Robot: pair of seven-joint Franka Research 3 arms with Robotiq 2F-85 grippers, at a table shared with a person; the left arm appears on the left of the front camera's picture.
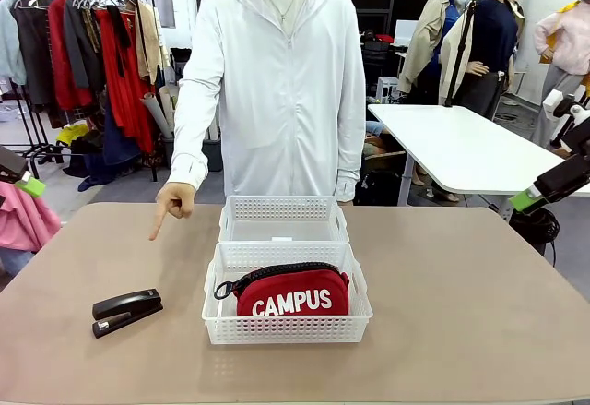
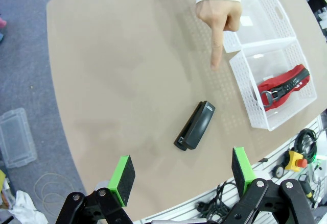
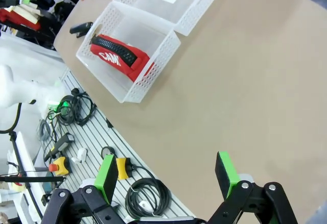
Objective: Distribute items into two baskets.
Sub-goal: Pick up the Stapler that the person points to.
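Left claw (image 2: pixel 182 175): released, its green pads (image 2: pixel 122 179) spread wide with nothing between them. It hangs over the near left edge of the tan tabletop (image 1: pixel 461 313).
Black desk stapler (image 2: pixel 195 126): lies flat on the tabletop ahead of the left claw, in line with the gap between its fingers and well apart from them. It is outside both baskets.
Person's hand (image 2: pixel 218 17): beyond the stapler as seen from the left claw, with a white sleeve at the wrist. The forefinger points down toward bare table between the stapler and the baskets and touches neither.
Near white rectangular plastic basket with lattice sides (image 1: pixel 286 329): sits between the two claws, to the right of the stapler and well apart from both claws.
Red zippered pouch with white "CAMPUS" lettering (image 1: pixel 293 294): stands on its long edge inside the near basket, black zip on top, lettering facing the robot's side.
Far matching white basket (image 1: pixel 286 208): touches the near basket's far side. Its clear bottom shows a small white sticker.
Right claw (image 3: pixel 166 175): released, pads spread wide with nothing between them, raised over the table's near right edge. The baskets lie well ahead of it, off toward its left finger.
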